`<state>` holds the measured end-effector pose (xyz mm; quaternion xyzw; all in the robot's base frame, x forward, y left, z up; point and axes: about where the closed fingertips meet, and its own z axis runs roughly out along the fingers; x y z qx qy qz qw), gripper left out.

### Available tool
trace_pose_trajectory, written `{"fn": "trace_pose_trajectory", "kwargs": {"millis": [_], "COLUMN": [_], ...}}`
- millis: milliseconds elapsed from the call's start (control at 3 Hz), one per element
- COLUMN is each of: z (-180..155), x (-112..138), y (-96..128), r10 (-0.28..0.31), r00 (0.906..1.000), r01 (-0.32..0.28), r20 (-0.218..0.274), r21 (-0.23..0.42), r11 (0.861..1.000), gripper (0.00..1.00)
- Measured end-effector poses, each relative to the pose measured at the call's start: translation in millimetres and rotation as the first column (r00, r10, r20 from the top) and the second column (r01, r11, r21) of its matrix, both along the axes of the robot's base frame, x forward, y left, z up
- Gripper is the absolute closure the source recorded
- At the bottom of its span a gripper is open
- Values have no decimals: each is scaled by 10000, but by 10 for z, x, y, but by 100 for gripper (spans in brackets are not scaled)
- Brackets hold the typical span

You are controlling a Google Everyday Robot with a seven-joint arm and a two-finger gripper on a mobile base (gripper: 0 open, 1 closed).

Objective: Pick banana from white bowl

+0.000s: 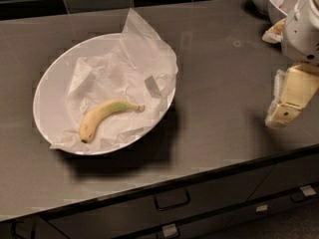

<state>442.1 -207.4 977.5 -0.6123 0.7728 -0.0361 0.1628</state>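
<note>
Yellow curved banana [105, 117] lies loose in wide white bowl [48, 83], easy to grab; cream gripper [279, 116] hangs apart; it's open.

Dark grey bench [219, 83] carries the white bowl [50, 96] at left-centre; two smaller white bowls [285, 4] stand at its far right corner; the hand [281, 111] hangs above its right side.

The banana [106, 116] lies in the white bowl [52, 91], gripper [282, 112] well to its right
</note>
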Motion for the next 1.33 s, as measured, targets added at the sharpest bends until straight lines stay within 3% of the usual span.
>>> {"fn": "trace_pose_trajectory", "kwargs": {"millis": [333, 667, 1000, 1333], "z": [35, 148, 367, 400], "x": [97, 154, 70, 81], "y": [302, 663, 1110, 1141], "r10": [823, 1851, 3244, 3277], "r00": [9966, 9825, 9453, 9435], "r01": [-823, -1851, -3245, -3280], "r20": [66, 207, 346, 485], "r21": [-36, -28, -37, -34], "r11": [9966, 9827, 9459, 9447], "gripper": [0, 0, 0, 0]}}
